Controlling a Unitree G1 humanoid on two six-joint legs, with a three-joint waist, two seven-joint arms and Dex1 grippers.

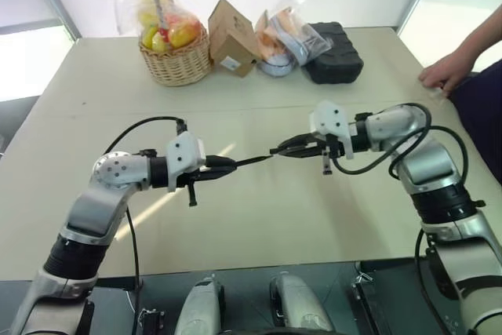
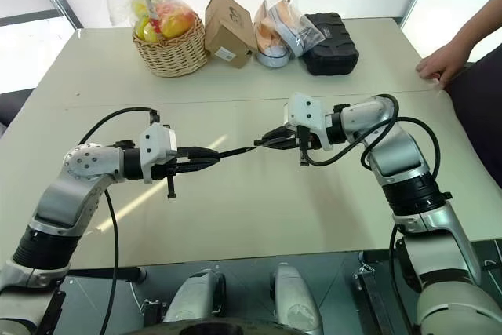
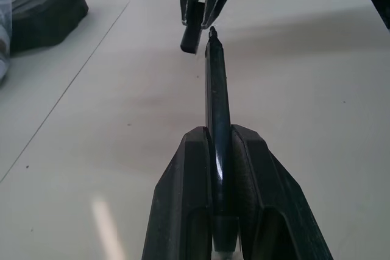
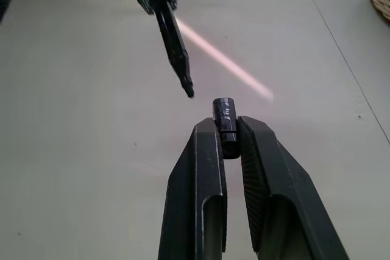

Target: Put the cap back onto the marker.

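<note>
My left gripper (image 1: pixel 227 165) is shut on the marker (image 3: pixel 216 89), a slim black stick whose tapered tip points toward my right gripper (image 1: pixel 284 148). The right gripper is shut on the cap (image 4: pixel 224 117), a stubby black cylinder that sticks out past its fingertips. Both are held above the middle of the beige table (image 1: pixel 259 217). The marker tip (image 4: pixel 189 91) sits a small gap from the cap's open end and slightly to one side of it. They do not touch.
Along the table's far edge stand a wicker basket of fruit (image 1: pixel 179 59), a small cardboard box (image 1: pixel 233 37), a plastic bag (image 1: pixel 284 37) and a black case (image 1: pixel 333 54). A person's hand (image 1: pixel 445 72) rests on the far right edge.
</note>
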